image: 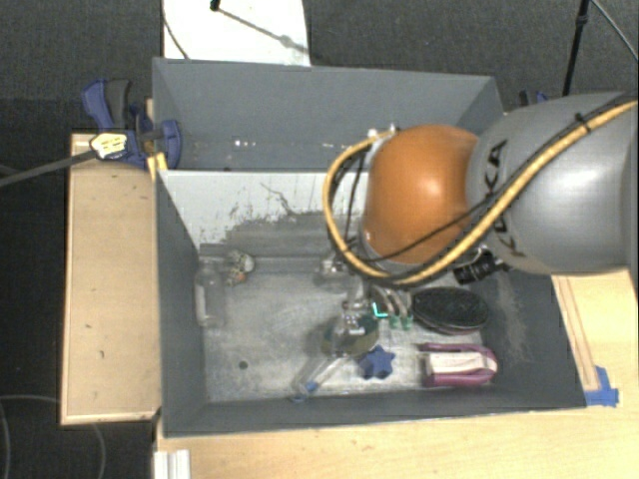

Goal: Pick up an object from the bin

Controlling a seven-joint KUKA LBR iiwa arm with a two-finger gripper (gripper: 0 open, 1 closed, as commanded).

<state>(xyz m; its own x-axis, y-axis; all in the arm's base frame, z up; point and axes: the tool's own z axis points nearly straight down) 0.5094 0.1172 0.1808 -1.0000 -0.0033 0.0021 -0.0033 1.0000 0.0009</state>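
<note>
camera view has the pincer (354, 327) low over a dark lump (337, 343) beside a blue piece (376, 363); its opening cannot be told, nothing looks lifted yet.

The grey metal bin (270, 317) has a scuffed, speckled floor and sloping walls; the back wall at twelve o'clock is scratched pale. Most of what lies on the floor is gathered from three to six o'clock. A flat black oval disc (451, 309) lies at three o'clock. Near the front wall at four o'clock is a purple-and-white packet (457, 365). A small blue piece (375, 363) lies at five o'clock, just beside a dark greenish lump (344, 340). A thin clear stick (318, 375) slants toward six o'clock. At nine o'clock a clear plastic piece (206, 297) lies along the left wall, with a small pale metallic thing (238, 263) at ten o'clock.
</note>
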